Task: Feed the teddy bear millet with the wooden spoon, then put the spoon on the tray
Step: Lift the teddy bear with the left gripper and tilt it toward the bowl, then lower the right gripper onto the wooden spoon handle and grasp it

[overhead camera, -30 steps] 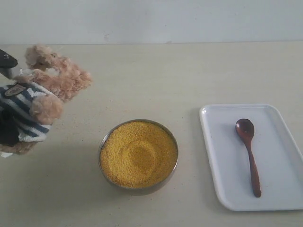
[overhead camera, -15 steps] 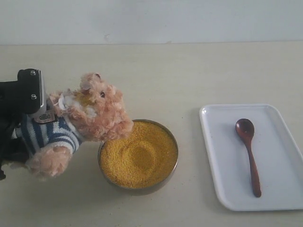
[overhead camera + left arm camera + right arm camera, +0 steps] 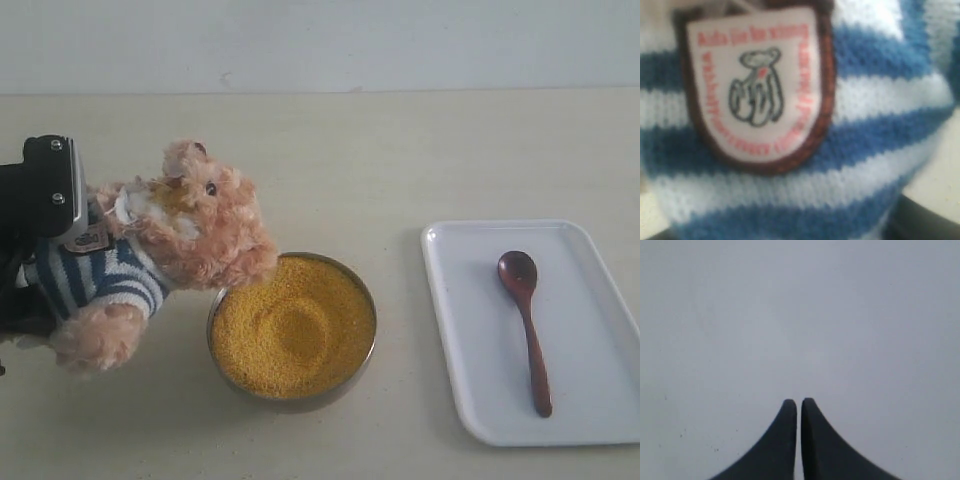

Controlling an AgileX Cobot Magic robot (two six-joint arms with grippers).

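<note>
The teddy bear [image 3: 170, 240], apparently clamped by the left pincer [image 3: 40, 205] whose tips it hides, leans with its head at the rim of the bowl [image 3: 214, 325] of millet [image 3: 292, 325] on the counter [image 3: 400, 160]. The wooden spoon [image 3: 525, 325] lies on the tray [image 3: 600, 400], well apart. Only the right wrist view shows the right pincer [image 3: 799, 410], clenched empty.

Soft even light (blurry left wrist close-up)

on my right wrist feed i see only the right gripper [image 3: 799, 403]: its two dark curved fingers [image 3: 777, 445] pressed side by side, a hairline seam between the tips, set against a plain pale grey surface [image 3: 800, 315] with a few tiny dark specks [image 3: 716, 449].
</note>
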